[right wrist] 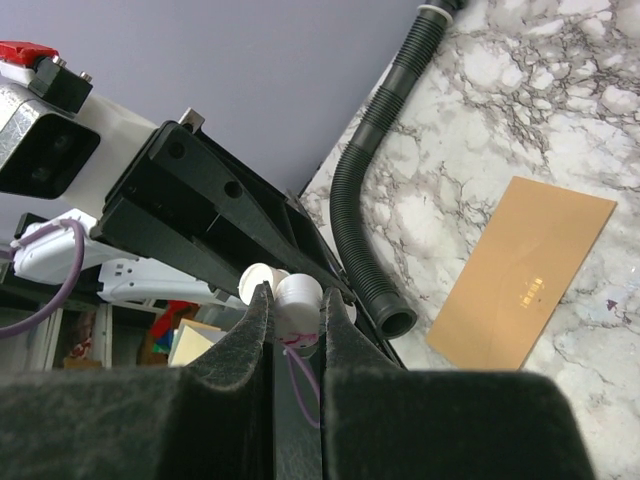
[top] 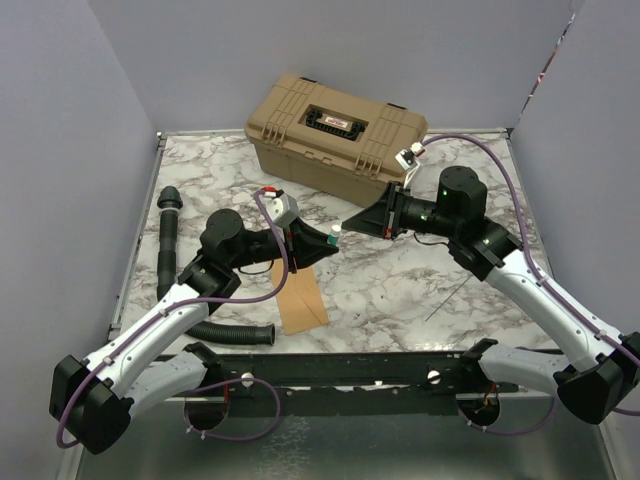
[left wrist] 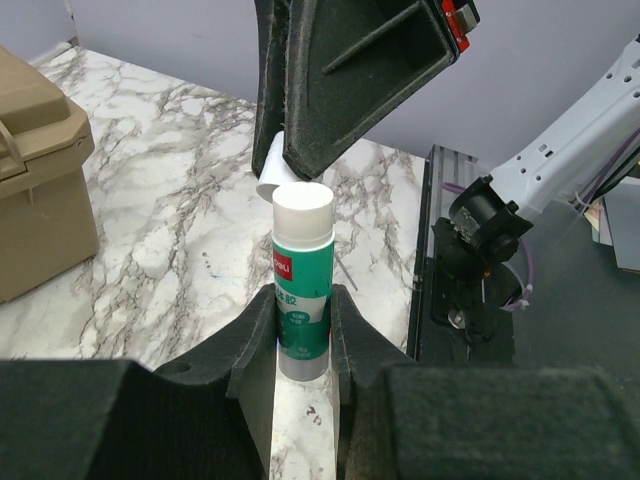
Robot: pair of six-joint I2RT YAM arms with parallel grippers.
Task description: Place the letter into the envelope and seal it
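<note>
Gripping the lower barrel of a green-and-white glue stick [left wrist: 300,270], the left gripper [left wrist: 300,330] is closed narrowly on it, pads on both sides, stick upright. Right gripper [right wrist: 296,310] is nearly shut on a small white cap [right wrist: 298,290], right at the stick's top. Both are held in the air mid-worktop. Whether the cap is fully off is hard to tell.

Envelope [top: 303,300] lies flat on the worktop [top: 420,280], near side, below the left gripper, untouched. It shows as a plain kraft-brown rectangle with faint print. Flap state can't be read. Letter not visible anywhere, likely already inside. Black corrugated hose [top: 168,250] is to its left, tan case [top: 335,125] at the back.

Handling: the envelope is thin, light and floppy, and will probably slide on the smooth marble-look surface and buckle if pushed. Best to pin one end flat and work the flap edge, not pinch mid-body. The stick is light, rigid, slick plastic. A low barrel grip suits it and leaves the tip free for gluing.
</note>
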